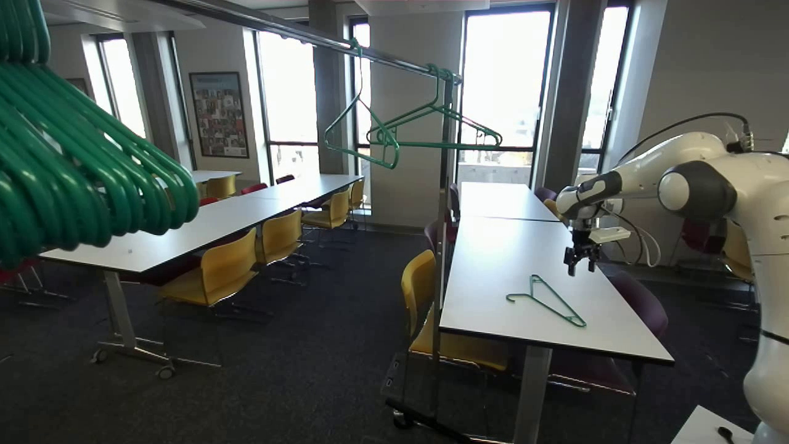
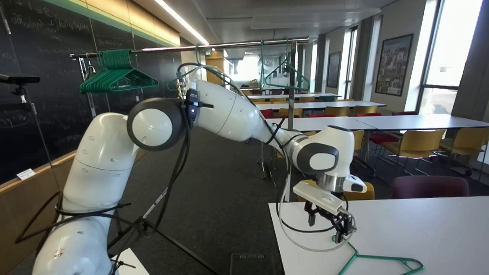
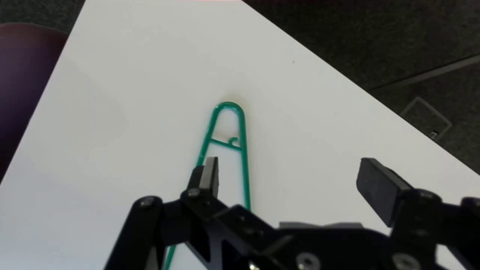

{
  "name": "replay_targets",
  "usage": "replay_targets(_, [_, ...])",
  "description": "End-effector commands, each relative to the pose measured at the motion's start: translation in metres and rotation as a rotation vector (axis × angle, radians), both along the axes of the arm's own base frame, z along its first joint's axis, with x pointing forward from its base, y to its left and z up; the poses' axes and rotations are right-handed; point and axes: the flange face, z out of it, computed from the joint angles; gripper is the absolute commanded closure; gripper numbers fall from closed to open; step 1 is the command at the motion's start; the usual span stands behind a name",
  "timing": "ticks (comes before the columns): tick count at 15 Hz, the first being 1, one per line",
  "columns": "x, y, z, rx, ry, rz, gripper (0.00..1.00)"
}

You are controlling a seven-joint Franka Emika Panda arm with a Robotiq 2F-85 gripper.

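Slanting lengthwise, green hanger (image 3: 245, 168) on table (image 1: 505, 265), hook (image 1: 519, 295) toward yellow chair (image 1: 419, 277), hand (image 1: 582, 269) spread apart

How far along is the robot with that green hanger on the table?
Only other hangers look done: many hanging hangers are already on the rail, though I can't tell who put them there.
In hand: nothing is gripped; the open claw hangs above the table, near the lone green hanger.
Left, it seems: that hanger lies on the table, not yet picked up.
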Motion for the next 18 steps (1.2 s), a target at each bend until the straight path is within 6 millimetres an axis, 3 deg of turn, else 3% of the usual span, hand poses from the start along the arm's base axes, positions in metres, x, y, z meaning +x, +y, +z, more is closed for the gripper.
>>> replay_targets(1, [0.003, -0.004, -0.003, -0.011, 0.01, 0.003, 0.0])
replay_targets(7, [0.009, -0.007, 0.001, -0.03, 0.004, 0.024, 0.0])
replay_targets(10, [0.014, -0.007, -0.01, -0.056, 0.045, 0.098, 0.0])
replay_targets(13, [0.02, -0.004, -0.041, -0.099, 0.101, 0.16, 0.0])
replay_targets(18, [0.027, 0.014, -0.115, -0.064, 0.131, 0.24, 0.0])
